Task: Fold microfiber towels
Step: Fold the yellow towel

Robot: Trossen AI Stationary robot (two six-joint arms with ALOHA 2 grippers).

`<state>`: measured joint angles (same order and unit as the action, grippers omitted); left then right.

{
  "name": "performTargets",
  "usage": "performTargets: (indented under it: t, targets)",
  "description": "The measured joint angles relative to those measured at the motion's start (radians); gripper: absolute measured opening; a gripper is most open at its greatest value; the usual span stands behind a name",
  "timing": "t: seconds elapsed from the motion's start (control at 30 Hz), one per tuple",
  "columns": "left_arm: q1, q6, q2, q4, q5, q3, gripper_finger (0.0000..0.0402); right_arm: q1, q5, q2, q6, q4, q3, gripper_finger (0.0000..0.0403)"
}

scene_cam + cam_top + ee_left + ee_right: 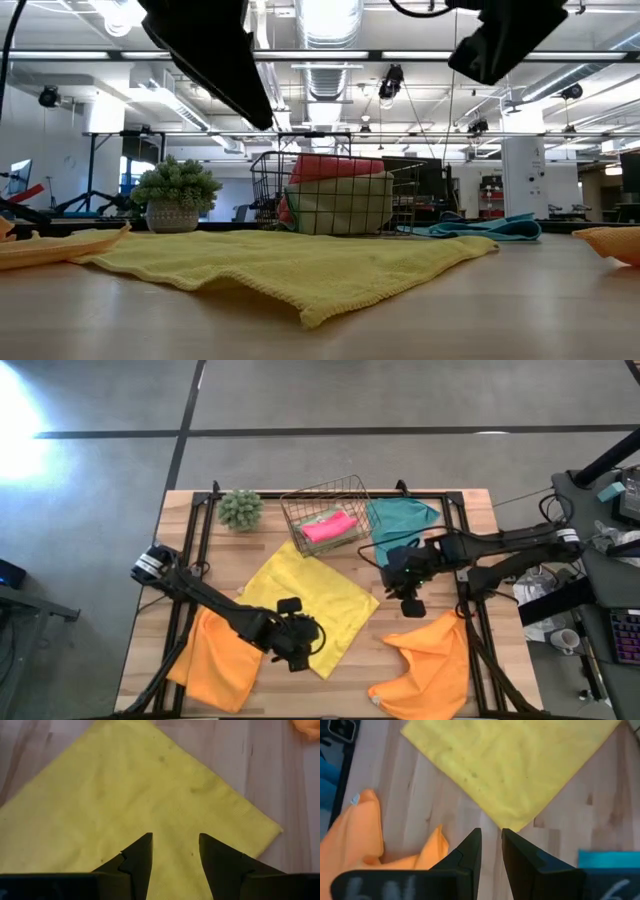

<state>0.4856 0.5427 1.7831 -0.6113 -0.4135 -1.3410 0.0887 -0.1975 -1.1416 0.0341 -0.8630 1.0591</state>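
Note:
The yellow towel (305,600) lies spread flat on the table as a diamond, one corner toward the near edge. My left gripper (175,850) hangs open above its near part (300,645), clear of the cloth. My right gripper (491,842) hovers above bare wood just off the towel's right corner (512,827), with a narrow gap between its fingers and nothing in it. One orange towel (215,655) lies crumpled at the near left and another (430,665) at the near right. A teal towel (400,520) lies at the far right.
A wire basket (325,515) at the far middle holds a folded pink towel (330,528) and a green one (340,205). A fuzzy green plant ball (240,508) stands to the basket's left. Bare wood shows between the yellow towel and the right orange one.

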Motion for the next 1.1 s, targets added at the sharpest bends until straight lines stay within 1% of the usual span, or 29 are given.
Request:
performTargets:
  t: [0.1,0.2,0.43,0.57,0.67,0.77,0.83,1.0,1.1]
  targets:
    - [-0.015,0.002,0.015,0.005,0.016,-0.032,0.0146,0.015,0.0,0.017,-0.004,0.005,-0.042,0.0068]
    - [-0.022,0.048,0.039,0.032,0.016,-0.081,0.0146,0.025,-0.001,0.029,-0.046,0.013,-0.074,0.0068]
    - [-0.024,0.153,0.164,0.034,0.014,-0.2,0.0146,0.034,-0.015,0.027,-0.266,0.058,-0.141,0.0068]
    - [-0.008,0.164,0.258,0.022,0.039,-0.293,0.0146,0.034,-0.018,0.027,-0.353,0.067,-0.17,0.0068]
    - [0.008,0.21,0.315,0.004,0.047,-0.368,0.0146,0.034,-0.019,0.027,-0.427,0.069,-0.187,0.007]
    - [0.02,0.261,0.363,-0.03,0.054,-0.435,0.0146,0.034,-0.019,0.027,-0.505,0.09,-0.211,0.0082]
    - [0.026,0.28,0.389,-0.04,0.064,-0.462,0.0146,0.034,-0.019,0.027,-0.527,0.127,-0.231,0.0095]
    - [0.041,0.378,0.418,-0.087,0.111,-0.479,0.0146,0.034,-0.019,0.027,-0.588,0.2,-0.275,0.0129]
    - [0.05,0.433,0.419,-0.139,0.115,-0.478,0.0146,0.034,-0.019,0.027,-0.639,0.238,-0.295,0.0144]
